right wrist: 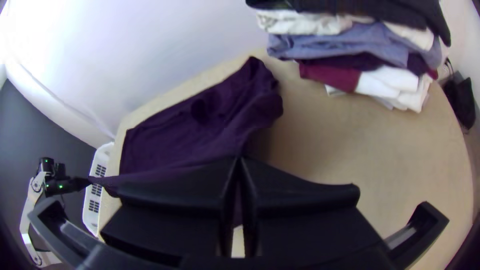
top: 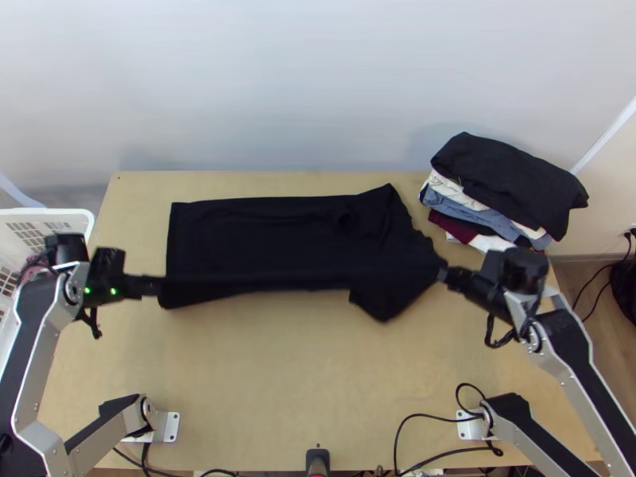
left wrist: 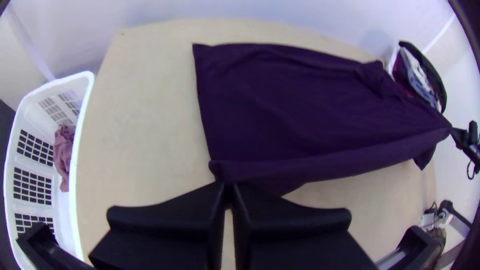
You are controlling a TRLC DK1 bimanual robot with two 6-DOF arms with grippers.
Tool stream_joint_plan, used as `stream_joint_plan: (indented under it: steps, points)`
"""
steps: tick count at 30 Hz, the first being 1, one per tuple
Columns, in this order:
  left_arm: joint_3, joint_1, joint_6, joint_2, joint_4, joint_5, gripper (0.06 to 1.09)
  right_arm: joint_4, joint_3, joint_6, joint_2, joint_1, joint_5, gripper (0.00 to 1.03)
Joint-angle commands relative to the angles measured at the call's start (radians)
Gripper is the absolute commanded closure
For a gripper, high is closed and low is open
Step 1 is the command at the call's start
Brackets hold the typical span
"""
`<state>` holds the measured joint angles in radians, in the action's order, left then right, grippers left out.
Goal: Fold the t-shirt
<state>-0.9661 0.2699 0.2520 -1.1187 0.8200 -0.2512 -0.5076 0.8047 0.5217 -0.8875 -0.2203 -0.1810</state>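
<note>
A white, lattice-sided basket (left wrist: 73, 200) left of the table (top: 262, 374) holds crumpled mauve cloth (left wrist: 63, 152); left gripper (top: 154, 286) and right gripper (top: 445, 275) clamp opposite ends of a black T-shirt (top: 262, 238) across the table's far half.

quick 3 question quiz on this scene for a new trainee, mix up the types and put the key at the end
1. True or false: the left gripper and the right gripper each hold part of the black t-shirt.
2. Pick one. The top garment of the folded clothes stack is:
a) white
b) black
c) maroon
3. Fill the gap: the white laundry basket stands beside the table, on the side of the ____ arm.

Key: 1 true; 2 b; 3 left
</note>
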Motion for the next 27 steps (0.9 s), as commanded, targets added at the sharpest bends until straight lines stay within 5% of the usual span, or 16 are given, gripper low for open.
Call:
stream_joint_plan:
  steps: [1, 9, 21, 27]
  points:
    - [-0.112, -0.003, -0.129, 0.014, -0.028, 0.007, 1.05, 0.027, 0.111, -0.043, -0.019, 0.009, 0.043, 1.00]
    - [-0.365, -0.005, -0.300, 0.007, -0.156, 0.090, 1.05, 0.132, 0.335, -0.141, -0.143, -0.001, 0.086, 1.00]
    - [-0.617, 0.003, -0.338, -0.079, -0.387, 0.227, 1.05, 0.399, 0.702, -0.321, -0.389, -0.031, 0.199, 1.00]
    - [-0.681, -0.049, -0.329, -0.130, -0.561, 0.397, 1.05, 0.520, 0.858, -0.356, -0.505, -0.017, 0.207, 1.00]
